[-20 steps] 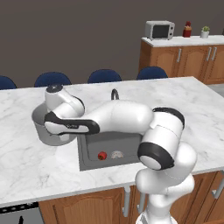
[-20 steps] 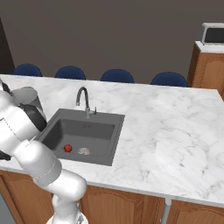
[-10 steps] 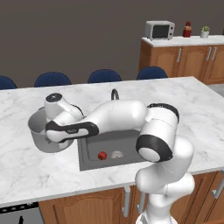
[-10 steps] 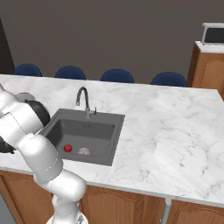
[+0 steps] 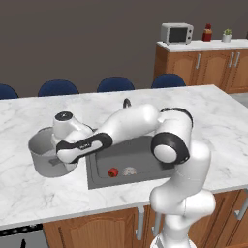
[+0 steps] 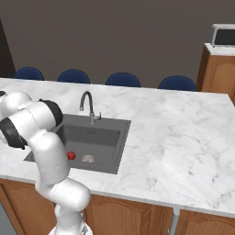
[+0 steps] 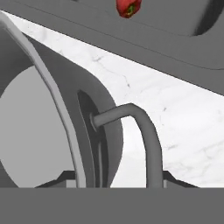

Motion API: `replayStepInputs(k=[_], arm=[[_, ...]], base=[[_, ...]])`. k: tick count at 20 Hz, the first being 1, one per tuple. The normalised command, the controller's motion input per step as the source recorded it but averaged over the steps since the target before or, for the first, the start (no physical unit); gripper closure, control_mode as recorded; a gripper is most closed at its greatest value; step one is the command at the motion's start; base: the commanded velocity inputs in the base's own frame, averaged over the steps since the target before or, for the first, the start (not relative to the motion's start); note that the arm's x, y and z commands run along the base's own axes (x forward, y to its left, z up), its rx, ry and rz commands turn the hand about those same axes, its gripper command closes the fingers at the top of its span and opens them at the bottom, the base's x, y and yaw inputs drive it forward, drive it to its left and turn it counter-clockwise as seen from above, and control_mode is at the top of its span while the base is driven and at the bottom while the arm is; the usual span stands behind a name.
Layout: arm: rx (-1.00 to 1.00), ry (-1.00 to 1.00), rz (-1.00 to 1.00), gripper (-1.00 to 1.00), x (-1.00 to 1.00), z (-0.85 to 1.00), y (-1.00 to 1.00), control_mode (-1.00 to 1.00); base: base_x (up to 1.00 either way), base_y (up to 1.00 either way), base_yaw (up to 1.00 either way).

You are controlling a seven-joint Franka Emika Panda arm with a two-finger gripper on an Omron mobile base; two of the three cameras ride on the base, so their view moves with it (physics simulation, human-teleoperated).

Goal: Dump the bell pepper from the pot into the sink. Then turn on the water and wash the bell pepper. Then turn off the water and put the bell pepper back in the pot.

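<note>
One pot (image 5: 46,155) is standing upright on the white counter (image 5: 29,193), just left of the sink (image 5: 104,167), its open mouth facing up and its straight sides running vertically. Its right side is hiding behind the robot's hand (image 5: 65,164), which is reaching down at the rim by a loop handle (image 7: 135,127); I cannot tell whether the fingers are gripping it. The pepper (image 5: 113,172) is lying in the sink near the drain (image 5: 129,171); its green stem is visible.
</note>
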Motion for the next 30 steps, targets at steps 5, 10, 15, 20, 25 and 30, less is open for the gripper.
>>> replayStepInputs(k=[5, 10, 15, 20, 25, 30], arm=[[-0.04, 0.01, 0.00, 1.00, 0.00, -0.37, 0.41, -1.00], [-0.05, 0.02, 0.00, 1.00, 0.00, -0.25, 0.32, -1.00], [-0.04, 0.09, 0.00, -1.00, -0.02, -0.25, 0.31, -1.00], [0.00, 0.02, 0.00, -1.00, 0.00, -0.02, 0.02, -1.00], [0.00, 0.00, -0.06, -1.00, -0.16, 0.02, 0.00, -1.00], [0.00, 0.00, -0.10, -1.00, -0.25, 0.21, 0.00, -1.00]], base=[[0.00, 0.00, 0.00], [0.00, 0.00, 0.00], [0.00, 0.00, 0.00], [0.00, 0.00, 0.00], [0.00, 0.00, 0.00], [0.00, 0.00, 0.00]])
